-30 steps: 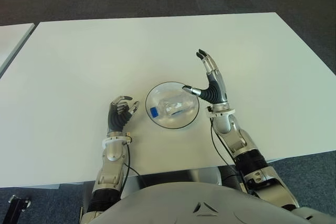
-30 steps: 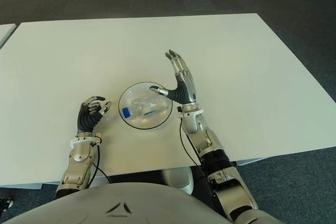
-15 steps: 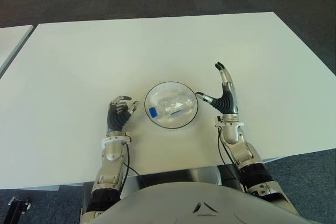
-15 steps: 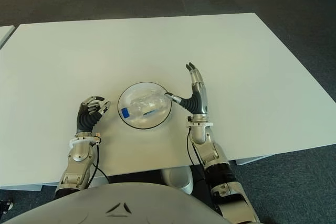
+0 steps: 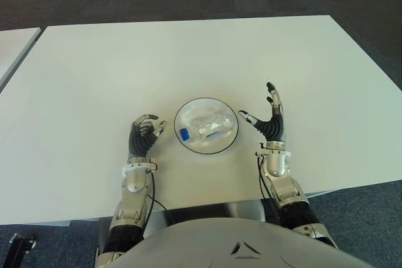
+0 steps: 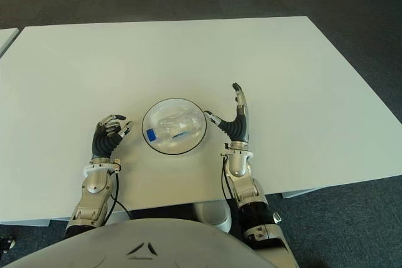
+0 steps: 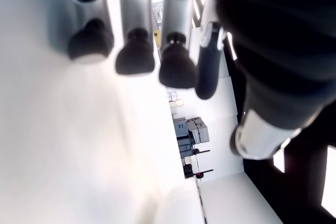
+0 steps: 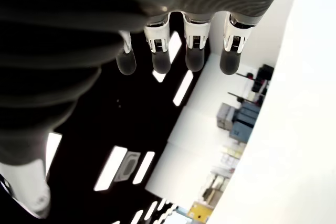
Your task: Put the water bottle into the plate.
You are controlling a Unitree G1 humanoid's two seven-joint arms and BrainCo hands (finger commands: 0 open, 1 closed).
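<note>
The water bottle [image 5: 205, 126] lies on its side inside the plate [image 5: 230, 140], a clear round dish with a dark rim standing on the white table [image 5: 188, 54]. The bottle is transparent; its blue cap [image 5: 184, 134] points toward the robot's left. The right hand [image 5: 271, 120] shows just beside the plate on the plate's right side, clear of the rim and clear of the bottle. Its fingers are extended and spread, the thumb angled toward the plate, and the hand holds nothing. The left hand [image 5: 143, 135] shows near the plate on the plate's left side, with its fingers curled inward and nothing between them. The eye views show the bottle, the plate and both hands together. The right wrist view shows neither bottle nor plate; it shows only the straightened fingertips [image 8: 195, 60] of the right hand with nothing enclosed. The left wrist view likewise omits bottle and plate and shows the left hand's bent fingertips [image 7: 135, 59] close over the table surface, also with nothing enclosed.
</note>
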